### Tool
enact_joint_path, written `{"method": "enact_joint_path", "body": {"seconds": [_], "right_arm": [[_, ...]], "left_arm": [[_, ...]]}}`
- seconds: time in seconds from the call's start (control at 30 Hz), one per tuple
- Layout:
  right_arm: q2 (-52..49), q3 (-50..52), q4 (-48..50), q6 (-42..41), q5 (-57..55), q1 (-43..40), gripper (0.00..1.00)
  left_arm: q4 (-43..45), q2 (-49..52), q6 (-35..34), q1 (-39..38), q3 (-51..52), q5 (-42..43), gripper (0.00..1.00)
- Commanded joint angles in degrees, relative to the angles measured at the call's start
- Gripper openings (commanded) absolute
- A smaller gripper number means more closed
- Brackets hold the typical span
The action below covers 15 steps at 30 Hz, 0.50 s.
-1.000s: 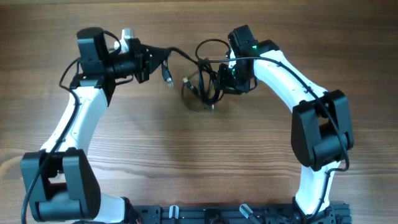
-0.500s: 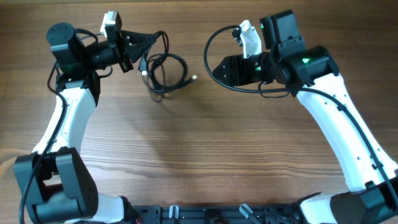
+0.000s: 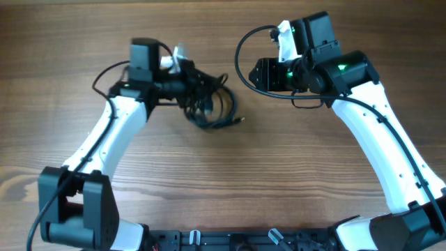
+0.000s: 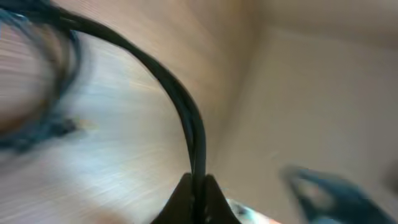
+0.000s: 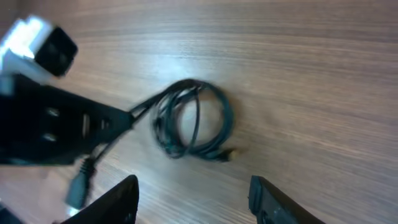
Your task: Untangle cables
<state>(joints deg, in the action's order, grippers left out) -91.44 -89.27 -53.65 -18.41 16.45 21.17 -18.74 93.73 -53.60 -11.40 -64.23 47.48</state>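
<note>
Cables (image 3: 217, 113): thin black cords in a loose coil hanging above the wooden table (image 3: 230, 188), one strand pinched in the clenched left gripper (image 3: 201, 92). Judged light, limp and snag-prone; best taken near the free plug end (image 3: 241, 120). Right gripper (image 3: 259, 73) spread, empty, apart from the coil.

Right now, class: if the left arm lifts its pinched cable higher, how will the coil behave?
Probably floppy: the cable curves limply from the left fingers. Likely light, being thin cord. The loose coil would probably sag and swing, not keep shape.
</note>
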Motion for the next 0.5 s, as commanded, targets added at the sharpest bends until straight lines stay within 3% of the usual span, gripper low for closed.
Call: {"method": "enact_joint_path", "body": {"seconds": [0.0, 0.1, 0.2, 0.27, 0.33, 0.47], "right_arm": [[-0.39, -0.07, 0.02, -1.42, -3.28, -0.26, 0.6], [-0.39, -0.07, 0.02, -1.53, -4.94, -0.31, 0.6], [-0.39, -0.07, 0.04, -1.75, -4.92, -1.57, 0.6], [-0.39, -0.07, -0.07, -2.27, -4.9, -2.67, 0.6], [-0.39, -0.07, -0.28, -2.6, -4.87, -3.78, 0.6], [-0.39, -0.07, -0.37, -2.34, -3.21, -3.85, 0.6]], "left_arm": [[-2.32, -0.28, 5.44, -8.5, 0.11, -30.91, 0.04], [-3.06, -0.2, 5.66, -13.88, 0.11, -34.51, 0.06], [-5.64, -0.2, 5.64, -15.96, 0.11, -34.49, 0.14], [-7.43, -0.2, 5.64, -17.0, 0.11, -34.51, 0.29], [-10.05, -0.2, 7.26, -17.53, 0.11, -34.49, 0.54], [-12.26, -3.02, 16.59, -11.87, -4.33, -33.64, 0.54]]}}
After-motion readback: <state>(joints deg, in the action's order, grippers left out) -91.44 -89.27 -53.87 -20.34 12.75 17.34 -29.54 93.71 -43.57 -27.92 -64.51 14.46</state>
